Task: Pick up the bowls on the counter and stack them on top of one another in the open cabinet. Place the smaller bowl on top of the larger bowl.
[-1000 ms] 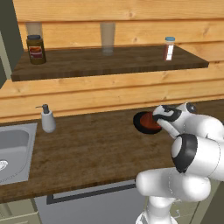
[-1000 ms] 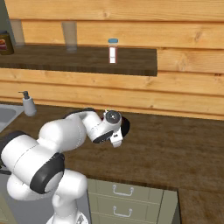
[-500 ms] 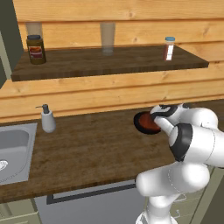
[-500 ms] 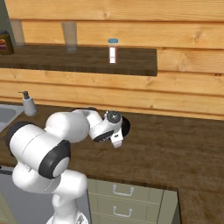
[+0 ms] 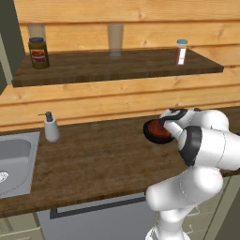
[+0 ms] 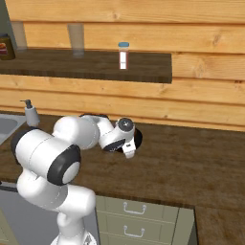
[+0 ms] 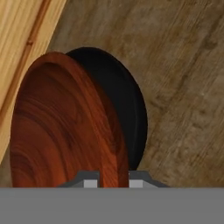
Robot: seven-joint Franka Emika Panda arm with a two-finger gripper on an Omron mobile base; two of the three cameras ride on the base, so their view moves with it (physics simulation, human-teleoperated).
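Now jaws pinch glossy red-brown bowl (image 7: 65,127) rim; black bowl (image 7: 124,109) behind.

The dark wood-grain tabletop (image 5: 93,159) is carrying a steel sink (image 5: 14,159) at its left end, a soap dispenser (image 5: 50,127) just right of it near the wall, and the black bowl (image 7: 127,109) farther right, while the wall shelf (image 5: 117,68) above is holding a jar (image 5: 38,53), a glass (image 5: 115,41) and a small bottle (image 5: 181,51).

No legible text or labels.
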